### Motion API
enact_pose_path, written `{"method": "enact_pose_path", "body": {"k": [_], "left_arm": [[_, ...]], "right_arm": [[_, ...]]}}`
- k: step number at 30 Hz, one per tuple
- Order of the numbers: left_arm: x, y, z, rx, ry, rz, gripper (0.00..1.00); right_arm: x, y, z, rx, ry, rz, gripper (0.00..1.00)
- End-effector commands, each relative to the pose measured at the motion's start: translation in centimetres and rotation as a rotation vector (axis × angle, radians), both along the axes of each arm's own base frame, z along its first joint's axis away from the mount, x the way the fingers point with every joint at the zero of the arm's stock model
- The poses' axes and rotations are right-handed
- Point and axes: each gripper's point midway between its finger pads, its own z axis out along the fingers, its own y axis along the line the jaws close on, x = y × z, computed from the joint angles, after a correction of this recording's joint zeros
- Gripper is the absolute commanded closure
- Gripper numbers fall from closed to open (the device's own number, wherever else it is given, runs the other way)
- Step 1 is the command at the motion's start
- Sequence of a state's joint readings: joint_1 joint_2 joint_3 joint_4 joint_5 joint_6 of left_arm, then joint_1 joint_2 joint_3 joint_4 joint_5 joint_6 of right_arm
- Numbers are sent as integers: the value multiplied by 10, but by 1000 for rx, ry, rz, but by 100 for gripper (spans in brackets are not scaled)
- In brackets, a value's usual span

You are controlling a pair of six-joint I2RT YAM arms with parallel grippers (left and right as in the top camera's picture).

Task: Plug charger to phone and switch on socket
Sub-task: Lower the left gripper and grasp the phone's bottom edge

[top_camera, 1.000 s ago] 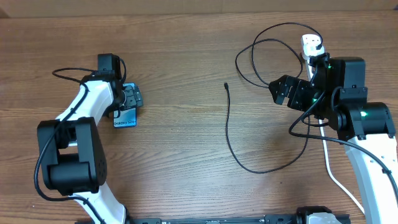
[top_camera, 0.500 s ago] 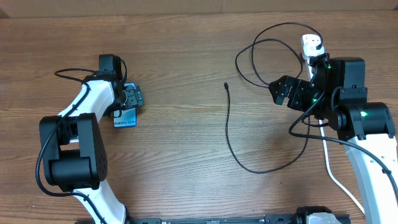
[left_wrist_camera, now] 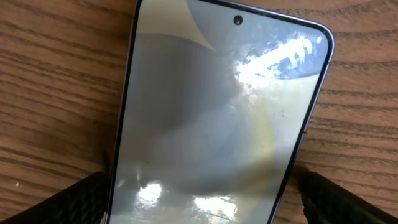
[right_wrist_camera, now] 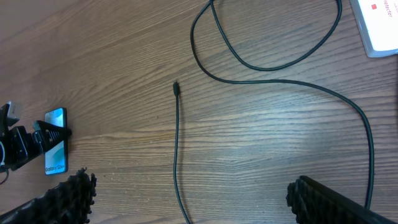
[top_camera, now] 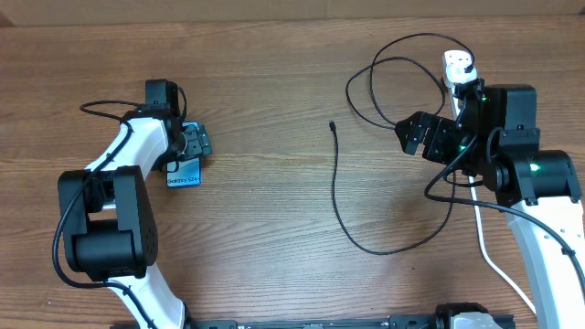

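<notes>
The phone, blue-screened, lies flat on the wood at the left. In the left wrist view the phone fills the frame, its screen glaring. My left gripper hovers low over its far end, open, one finger on each side of the phone's edges. The charger, a thin black cable, runs from its free connector tip down through a loop and back up toward the socket at the far right. My right gripper hangs open above the table beside the cable loops, holding nothing; the cable passes between its fingers far below.
A thick white cord runs from the socket down the right side under my right arm. The cable's upper loops lie left of the socket. Bare wood lies between the phone and the connector tip.
The left arm's elbow shifted slightly. Both grippers, the phone and the cable stay where they were.
</notes>
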State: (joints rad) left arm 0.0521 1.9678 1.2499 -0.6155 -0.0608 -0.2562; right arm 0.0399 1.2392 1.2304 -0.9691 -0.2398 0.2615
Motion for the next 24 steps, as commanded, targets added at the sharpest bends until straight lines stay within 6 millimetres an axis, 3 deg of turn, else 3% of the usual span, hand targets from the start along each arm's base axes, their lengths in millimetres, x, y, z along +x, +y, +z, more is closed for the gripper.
{"method": "enact_pose_path", "body": {"k": [1,6,19,24], "left_arm": [[0,-1,-5,6,20,2,10],[-1,-1,-6,6,25,2,13],[-4,-1,-6,6,36,2,33],[-4,-1,-6,6,36,2,35]], "right_arm": [[2,1,9,7,-23,4,0],[2,1,9,7,-23,4,0],[2,1,9,7,-23,4,0],[2,1,9,7,-23,4,0]]}}
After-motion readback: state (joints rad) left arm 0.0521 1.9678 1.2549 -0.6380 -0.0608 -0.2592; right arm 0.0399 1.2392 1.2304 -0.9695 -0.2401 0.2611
